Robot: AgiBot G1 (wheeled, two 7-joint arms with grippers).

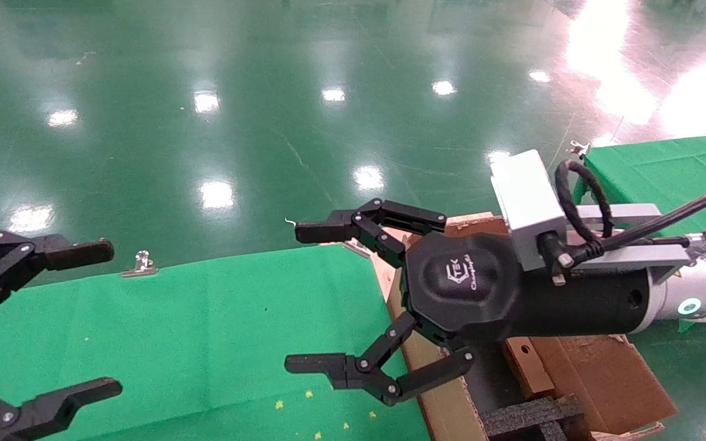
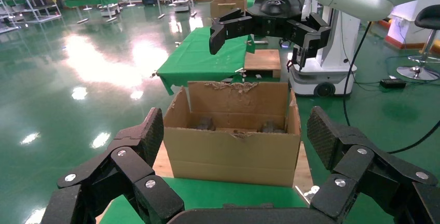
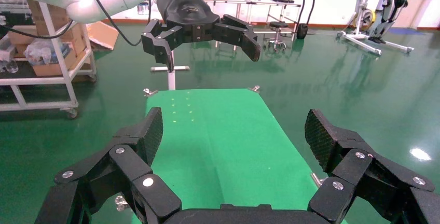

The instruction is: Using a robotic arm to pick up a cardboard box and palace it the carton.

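My right gripper (image 1: 301,298), black on a white arm with a green ring light, is open and empty. It hovers over the near-left edge of the carton (image 1: 610,373) and points toward the green table. The carton is large, brown and ragged-flapped, with black foam (image 1: 531,416) inside. It also shows in the left wrist view (image 2: 233,151), with the right gripper (image 2: 267,40) above it. A small brown cardboard piece with a round hole (image 1: 523,364), seemingly the cardboard box, sits inside the carton under the right gripper. My left gripper (image 1: 108,318) is open and empty at the far left.
A green-cloth table (image 1: 206,343) lies between the grippers, with metal clips (image 1: 140,264) on its far edge. A second green table (image 1: 665,171) stands behind the carton. Glossy green floor surrounds them. A robot base (image 2: 321,73) stands beyond the carton.
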